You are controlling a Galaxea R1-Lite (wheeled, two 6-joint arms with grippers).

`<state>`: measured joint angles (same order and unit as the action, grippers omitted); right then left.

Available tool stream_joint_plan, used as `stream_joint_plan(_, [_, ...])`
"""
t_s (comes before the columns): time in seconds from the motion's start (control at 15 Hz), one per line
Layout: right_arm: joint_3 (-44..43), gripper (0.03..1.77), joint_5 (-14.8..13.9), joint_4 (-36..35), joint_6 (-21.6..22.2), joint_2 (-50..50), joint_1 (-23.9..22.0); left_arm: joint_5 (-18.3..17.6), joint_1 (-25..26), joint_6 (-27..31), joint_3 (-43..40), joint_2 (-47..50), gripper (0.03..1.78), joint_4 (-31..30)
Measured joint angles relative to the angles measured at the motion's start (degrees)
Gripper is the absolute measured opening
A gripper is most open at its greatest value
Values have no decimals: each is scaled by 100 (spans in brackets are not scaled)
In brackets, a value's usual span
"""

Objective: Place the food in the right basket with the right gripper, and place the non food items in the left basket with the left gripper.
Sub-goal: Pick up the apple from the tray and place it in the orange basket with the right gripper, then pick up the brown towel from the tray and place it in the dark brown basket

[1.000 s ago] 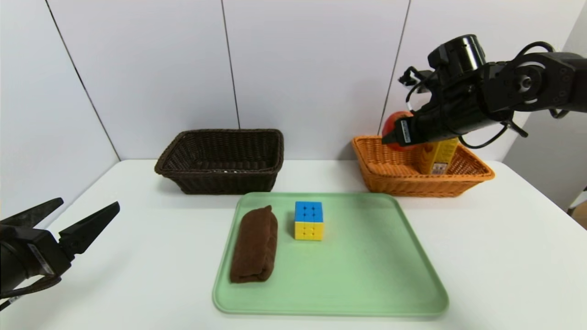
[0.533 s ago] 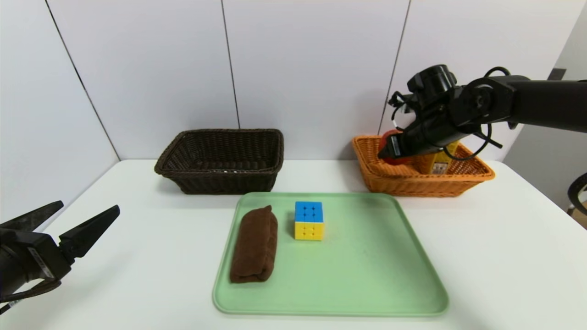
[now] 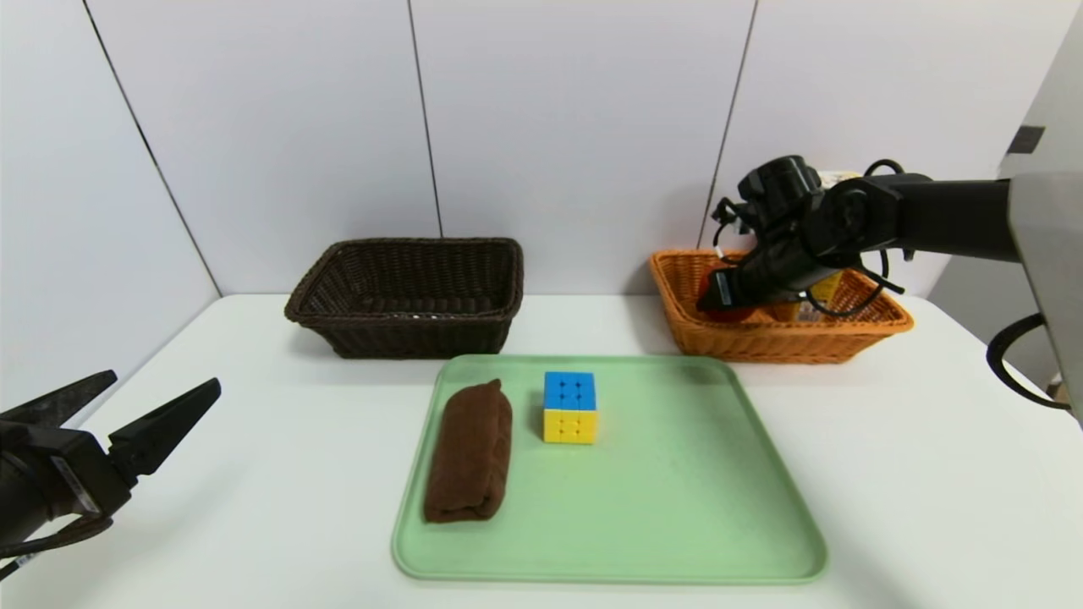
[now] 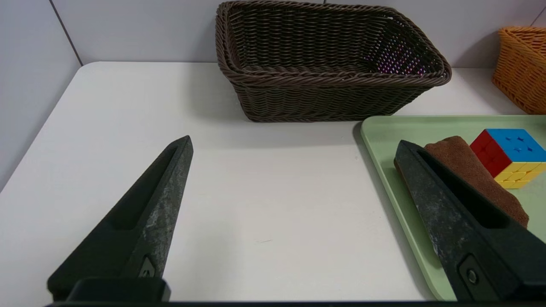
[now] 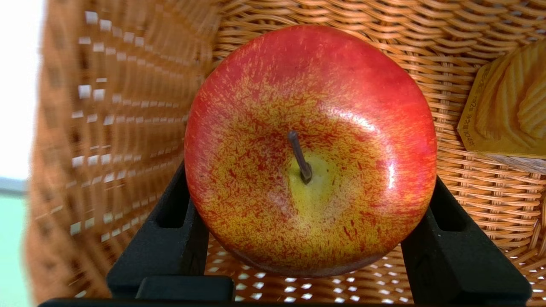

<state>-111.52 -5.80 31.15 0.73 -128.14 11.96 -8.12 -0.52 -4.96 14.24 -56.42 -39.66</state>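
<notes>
the right gripper (image 5: 307, 230) is clasping a red-yellow apple (image 5: 311, 149) between its jaws, low inside the orange wicker basket (image 3: 761, 345) at the far right of the white table (image 3: 279, 474). a yellow snack box (image 5: 507, 106) is standing in the same basket, to the right of the fruit and apart from it. the left gripper (image 4: 294, 145) is idling with its jaws wide apart and nothing between them, over the near left of the table. the brown cloth bundle (image 3: 470, 452) and the blue-and-yellow puzzle cube (image 3: 569, 408) are lying on the green tray (image 3: 609, 571), awaiting the dark brown wicker basket (image 3: 415, 338) at the far left. the step in hand, setting the apple down, is calling for a slow, straight lowering until the basket floor is bearing its weight; whether it is already touching there, the views are not showing. the round, glossy skin is likely inviting a roll, so a gentle, even parting of the jaws is serving better than a quick one. the left wall is rising close beside one finger, leaving little room to spread, and a straight lift afterward is sparing both wicker and box a knock.
</notes>
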Motion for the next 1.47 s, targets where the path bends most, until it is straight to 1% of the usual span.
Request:
stream_joint_plan(0.2, [0,119,-26,-96,4,-65,-9,0,0,0,4,0,169,0])
stream_joint_plan(0.33, [0,131,-23,-152,6,-91,-11,0,0,1,4,20,169,0])
stream_joint_plan(0.47, [-5,140,-32,-299,94,-100,-13,0,0,0,6,44,169,7])
stream_joint_plan(0.6, [2,146,-30,-290,124,-87,-11,2,0,-5,6,66,169,7])
stream_joint_plan(0.87, [46,156,-45,-276,148,74,-2,0,0,-16,28,96,169,9])
stream_joint_plan(1.07, [232,161,-139,-288,157,584,44,5,0,-29,59,96,169,9])
stream_joint_plan(1.13, [396,162,-157,-304,172,844,52,-4,0,-29,65,91,169,9])
stream_joint_plan(1.27, [1241,164,-163,-571,262,1623,96,-11,0,-22,91,63,169,9])
stream_joint_plan(1.33, [1821,165,-166,-844,296,1990,123,-1,0,-27,106,33,169,5])
stream_joint_plan(1.47, [3170,166,-183,-1641,296,2733,157,7,0,-27,133,-48,169,5])
